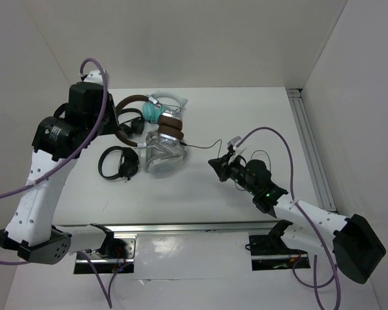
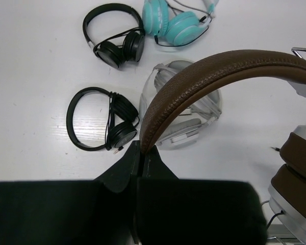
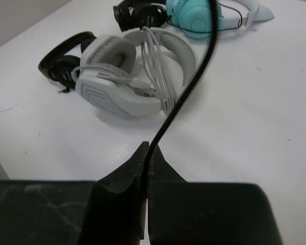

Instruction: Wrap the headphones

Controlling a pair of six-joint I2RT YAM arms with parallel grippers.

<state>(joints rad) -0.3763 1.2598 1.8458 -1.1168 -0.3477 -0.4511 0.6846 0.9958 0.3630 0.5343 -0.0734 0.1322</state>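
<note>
**Item:** brown on-ear headphones (image 2: 224,71). Dark brown padded headband, brown-and-silver earcups (image 2: 296,168), thin dark cable (image 3: 194,76).

**Location:** far-left part of the white table (image 1: 258,123). The headband appears lifted clear of the surface, and the earcups hang just above a white headset (image 2: 181,107). The cable runs rightward from the earcups to the right arm and is not yet wound.

**Hazards:**
- The cable is very thin and may slide through the pinch once winding pulls it taut.
- A hard pull could strain the cable where it enters the earcup.
- The headband is held only at the fingertips, so it may swivel under sideways cable tension.
- A loose loop could catch on the white headset directly below.
- The plug end cannot be made out from above, so the spare length is uncertain.

**Left gripper** (image 2: 143,150): fully closed, fingertips pinching the headband near its middle.

**Right gripper** (image 3: 149,153): fully closed, cable nipped between the fingertips and rising away from them.

**Neighbours:**
- Teal headphones (image 2: 176,23), beyond the white headset.
- Two all-black pairs: one (image 2: 115,35) beside the teal pair, the other (image 2: 99,120) lying just beside the white headset.
</note>
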